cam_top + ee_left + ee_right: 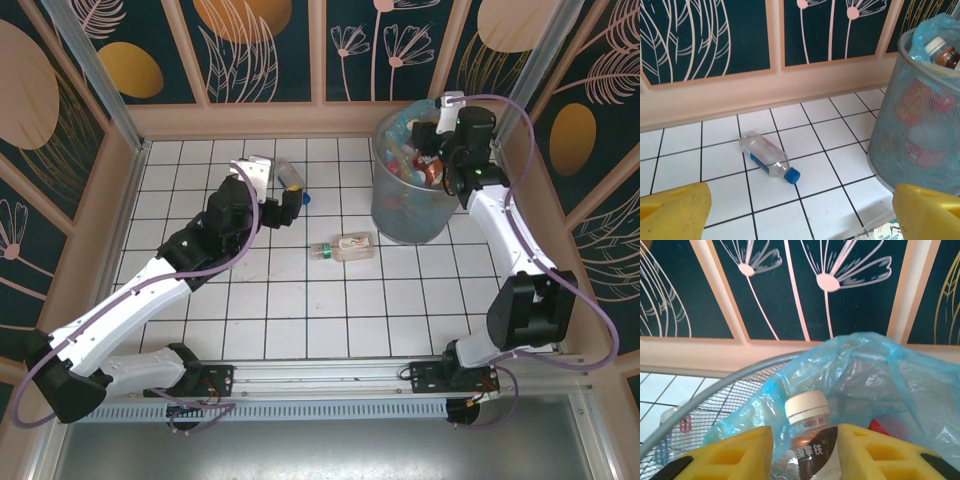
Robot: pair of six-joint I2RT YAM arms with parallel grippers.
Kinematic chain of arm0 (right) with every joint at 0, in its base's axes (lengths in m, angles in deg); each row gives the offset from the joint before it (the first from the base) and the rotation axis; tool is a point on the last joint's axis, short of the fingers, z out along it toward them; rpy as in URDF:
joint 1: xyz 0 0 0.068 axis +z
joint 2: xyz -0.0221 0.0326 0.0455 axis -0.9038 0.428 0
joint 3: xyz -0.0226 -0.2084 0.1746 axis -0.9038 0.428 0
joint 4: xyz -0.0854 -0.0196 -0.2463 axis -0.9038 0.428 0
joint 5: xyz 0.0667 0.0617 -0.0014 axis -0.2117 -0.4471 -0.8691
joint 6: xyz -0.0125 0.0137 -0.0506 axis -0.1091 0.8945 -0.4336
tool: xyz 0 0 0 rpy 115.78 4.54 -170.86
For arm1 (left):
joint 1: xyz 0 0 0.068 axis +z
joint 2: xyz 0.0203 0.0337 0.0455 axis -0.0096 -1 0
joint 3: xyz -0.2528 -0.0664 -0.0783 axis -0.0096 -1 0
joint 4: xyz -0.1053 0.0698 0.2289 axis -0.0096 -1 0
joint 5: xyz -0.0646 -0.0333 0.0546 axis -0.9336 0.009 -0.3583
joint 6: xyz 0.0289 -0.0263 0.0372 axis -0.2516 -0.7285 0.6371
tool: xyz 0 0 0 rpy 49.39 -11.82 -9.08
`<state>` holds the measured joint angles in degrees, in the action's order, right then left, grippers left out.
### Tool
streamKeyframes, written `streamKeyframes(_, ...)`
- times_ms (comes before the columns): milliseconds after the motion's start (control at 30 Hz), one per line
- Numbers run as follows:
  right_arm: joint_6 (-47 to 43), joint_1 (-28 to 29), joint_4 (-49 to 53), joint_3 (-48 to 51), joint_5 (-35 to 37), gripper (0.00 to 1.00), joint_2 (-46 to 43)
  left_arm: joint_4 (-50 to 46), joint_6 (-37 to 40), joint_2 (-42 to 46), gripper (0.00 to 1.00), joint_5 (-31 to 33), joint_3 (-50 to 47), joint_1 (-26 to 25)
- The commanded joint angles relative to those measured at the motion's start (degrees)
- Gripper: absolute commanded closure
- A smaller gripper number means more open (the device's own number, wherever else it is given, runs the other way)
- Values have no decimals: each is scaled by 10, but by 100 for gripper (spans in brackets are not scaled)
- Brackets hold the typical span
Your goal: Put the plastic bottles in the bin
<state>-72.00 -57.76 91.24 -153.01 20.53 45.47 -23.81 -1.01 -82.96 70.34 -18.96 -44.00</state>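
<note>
The bin (pixel 392 212) is a grey mesh basket with a blue bag, at the back right, holding several plastic bottles. My right gripper (pixel 436 166) hangs over it, part open at a bottle (pixel 810 425) with a cream cap and dark brown label, its yellow fingers (pixel 735 455) on either side. A clear bottle with a blue cap (pixel 765 156) lies on the white tiles. My left gripper (pixel 800 220) hovers open short of it, with nothing between its pads (pixel 675 212). Another bottle (pixel 345 247), with a pale label, lies just left of the bin's foot.
Wooden-framed dark floral walls (pixel 260 110) close the tiled floor (pixel 300 300) on three sides. The bin's mesh wall (pixel 920 125) stands close to the right of my left gripper. Blue bag plastic (pixel 890 375) billows over the bin's rim (pixel 715 392).
</note>
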Motion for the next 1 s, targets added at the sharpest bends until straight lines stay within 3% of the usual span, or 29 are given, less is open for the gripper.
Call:
streamKeyframes(0,10,-11,68,-35,25,62,39,-5,-28,16,7,-7,-5,3)
streamKeyframes(433,-51,-17,117,-59,152,64,19,-27,-54,33,7,20,-15,23)
streamKeyframes(667,-33,-20,134,-78,125,65,-4,-91,-97,20,7,-10,8,63)
streamKeyframes(833,-25,34,114,-81,138,62,-64,-117,-104,3,7,-72,9,85)
streamKeyframes(967,-69,128,65,-54,150,60,-125,-172,-109,-24,5,-81,5,115)
